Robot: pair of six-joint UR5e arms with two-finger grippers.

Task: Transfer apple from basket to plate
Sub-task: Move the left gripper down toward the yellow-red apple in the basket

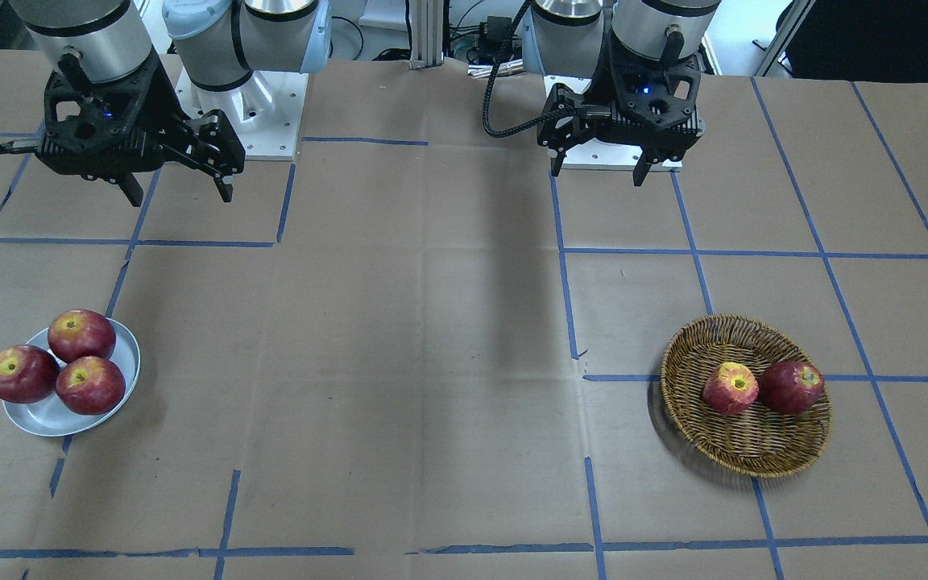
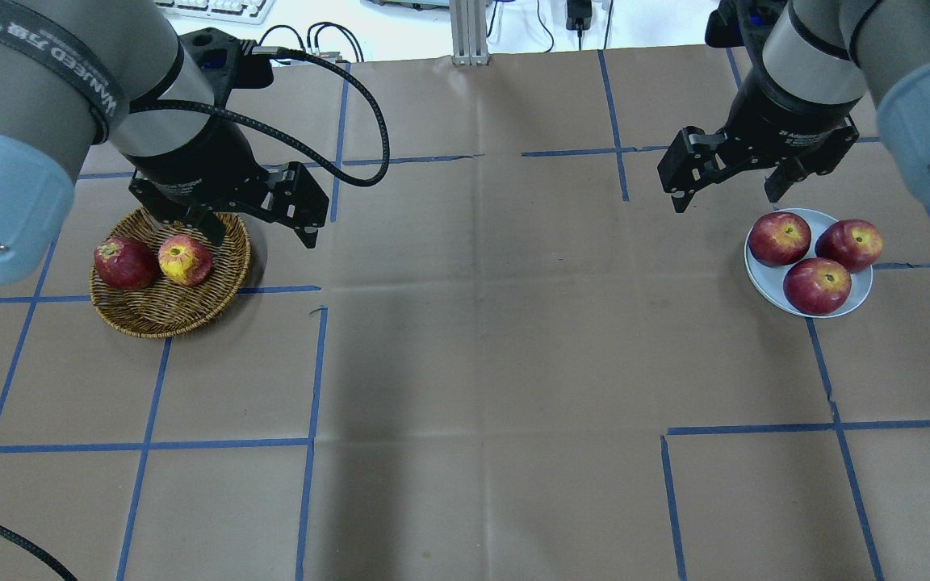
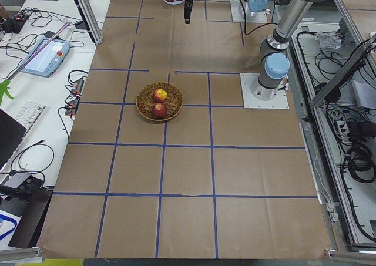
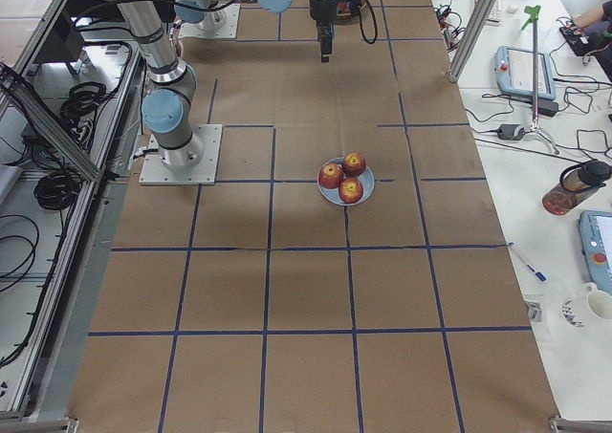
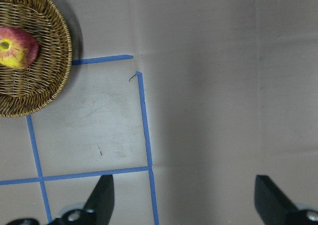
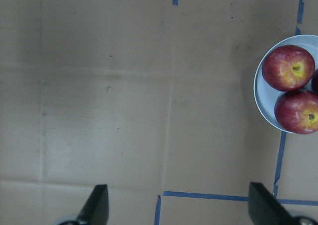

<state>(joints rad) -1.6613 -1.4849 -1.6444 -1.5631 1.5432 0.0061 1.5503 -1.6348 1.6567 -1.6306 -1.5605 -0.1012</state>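
Observation:
The apple (image 1: 731, 388), pale streaky red with a yellow-green stem patch, lies in the wicker basket (image 1: 754, 441) beside a darker red apple (image 1: 792, 387). It also shows in the overhead view (image 2: 185, 260) and in the left wrist view (image 5: 17, 47). My left gripper (image 2: 263, 240) is open and empty. It hovers above the table just beside the basket (image 2: 166, 313), toward the table's middle. The white plate (image 2: 762, 277) holds three dark red apples. My right gripper (image 2: 725, 201) is open and empty, raised beside the plate (image 6: 261, 101), toward the table's middle.
The table is covered in brown paper with a blue tape grid (image 2: 316, 363). The arms' base plates (image 1: 271, 113) sit at the robot's edge. Basket and plate lie at opposite ends of the table.

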